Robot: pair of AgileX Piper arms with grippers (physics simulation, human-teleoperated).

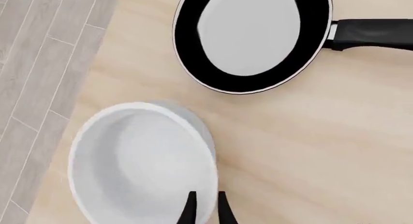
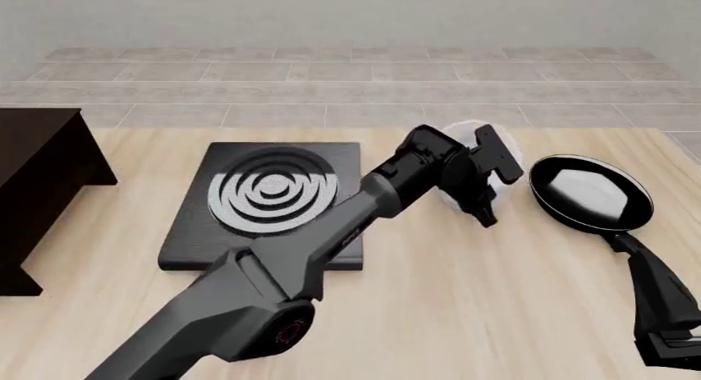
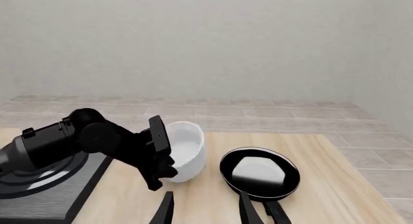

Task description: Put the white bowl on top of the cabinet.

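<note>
**Bowl gripped at the rim, cabinet not yet reached**

We take the white bowl [image 2: 478, 144] as our landmark. It sits on the surface [image 2: 460, 298] between the stove plate [image 2: 274, 201] and the frying pan [image 2: 589, 194], with the pan just beside it and the plate a little farther off on the other side.

Our left claw [image 1: 205, 207] is at the bowl's rim. In the left wrist view, one finger is inside the wall and the other outside, with only the thin wall between them, so we judge the claw to be clenched on the rim. Whether the bowl is already lifted clear of the surface, we cannot tell.

Our right claw [image 3: 205, 207] hangs back from the bowl on the near side, fingers spread and holding nothing, with the pan's handle near it.

The cabinet [image 2: 42, 183] stands well apart from the bowl, beyond the stove plate. We judge the task to be at an early stage: the grasp looks made, while the lift, the carry across the plate and the placing on the cabinet's flat top all remain.
</note>
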